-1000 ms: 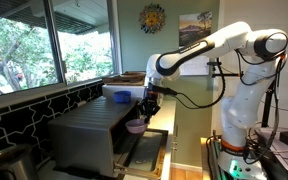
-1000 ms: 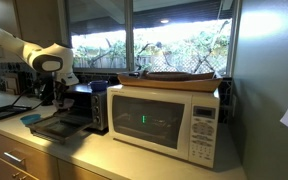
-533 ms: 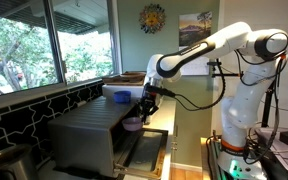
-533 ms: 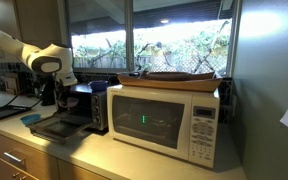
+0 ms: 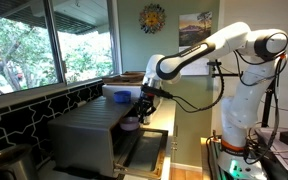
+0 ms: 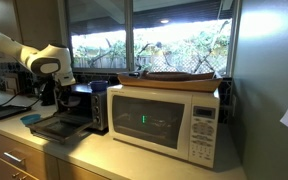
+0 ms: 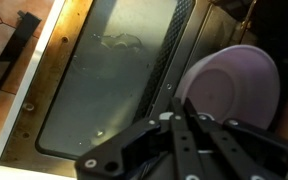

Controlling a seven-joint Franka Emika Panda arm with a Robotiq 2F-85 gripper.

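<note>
One purple bowl [image 7: 232, 88], rim pinched in the gripper [image 7: 180, 118], at the toaster oven [image 5: 87, 137] mouth above the lowered glass door [image 7: 109, 85]. Rim hold likely keeps it level, clear of that door.

White microwave [image 6: 164, 120], perhaps a flat tray [image 6: 179, 76] on top, sun ornament [image 5: 152, 17], wall calendar [image 5: 195, 27] beside it

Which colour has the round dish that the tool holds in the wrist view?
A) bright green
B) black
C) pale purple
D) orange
C: in the wrist view the dish held at its rim by the tool is clearly pale purple, next to the open oven door.
</note>
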